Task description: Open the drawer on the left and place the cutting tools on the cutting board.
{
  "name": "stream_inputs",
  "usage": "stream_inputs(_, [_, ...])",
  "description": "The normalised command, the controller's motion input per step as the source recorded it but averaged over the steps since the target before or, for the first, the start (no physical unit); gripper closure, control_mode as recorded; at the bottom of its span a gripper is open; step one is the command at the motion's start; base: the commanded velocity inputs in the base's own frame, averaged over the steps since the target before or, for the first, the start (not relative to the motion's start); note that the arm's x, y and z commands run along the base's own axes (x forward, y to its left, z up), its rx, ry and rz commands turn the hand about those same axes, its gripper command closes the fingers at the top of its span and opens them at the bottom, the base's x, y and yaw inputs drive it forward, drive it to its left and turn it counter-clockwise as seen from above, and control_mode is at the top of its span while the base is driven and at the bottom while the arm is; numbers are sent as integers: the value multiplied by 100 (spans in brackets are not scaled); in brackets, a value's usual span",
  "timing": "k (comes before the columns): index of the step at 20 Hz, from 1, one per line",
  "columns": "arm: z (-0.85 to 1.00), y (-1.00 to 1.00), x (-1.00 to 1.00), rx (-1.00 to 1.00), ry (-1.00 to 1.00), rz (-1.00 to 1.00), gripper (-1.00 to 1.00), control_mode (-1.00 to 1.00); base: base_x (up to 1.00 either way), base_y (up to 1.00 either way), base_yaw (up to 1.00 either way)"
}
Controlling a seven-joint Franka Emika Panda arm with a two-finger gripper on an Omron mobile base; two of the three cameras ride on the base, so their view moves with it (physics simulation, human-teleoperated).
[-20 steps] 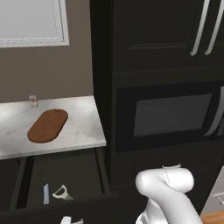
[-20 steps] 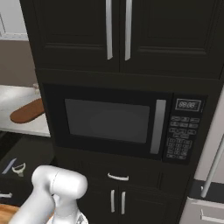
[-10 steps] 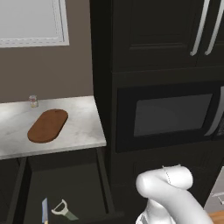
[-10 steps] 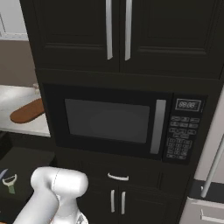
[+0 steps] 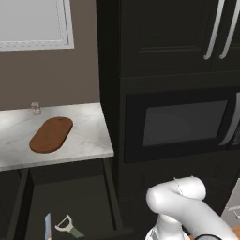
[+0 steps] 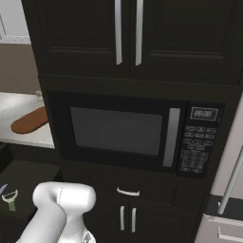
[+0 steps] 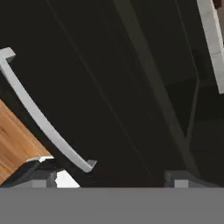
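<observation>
Dark kitchen cabinetry surrounds a pale marble counter [image 5: 89,140] carrying the cutting board [image 5: 51,134]. Beneath it the drawer [image 5: 65,206] stands pulled out, with the peeler [image 5: 68,226] and knife [image 5: 48,226] side by side at its near end. In the hand view the gripper [image 7: 116,177] has its jaws spread wide, holding nothing, apparently close to the silver handle [image 7: 41,118]. Next: lift clear of the drawer front, descend onto one tool, close across its handle. Both tools lie well apart from the board, below the counter edge
</observation>
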Motion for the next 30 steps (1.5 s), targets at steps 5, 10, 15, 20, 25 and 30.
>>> stream_inputs(5, [83, -4, 14, 12, 32, -12, -100, -100, 0, 0, 0])
stream_inputs(10, [45, -30, 68, 12, 40, -5, -100, -100, 0, 0, 0])
stream_inputs(15, [11, -45, 94, 16, 48, 0, -100, -100, 0, 0, 0])
stream_inputs(20, [4, -6, 100, 12, 47, -6, -100, -100, 0, 0, 0])
stream_inputs(25, [0, 0, 86, 3, 45, -10, -100, -100, 0, 0, 0])
stream_inputs(30, [-24, 16, -2, 0, 4, 0, -100, -100, 0, 0, 0])
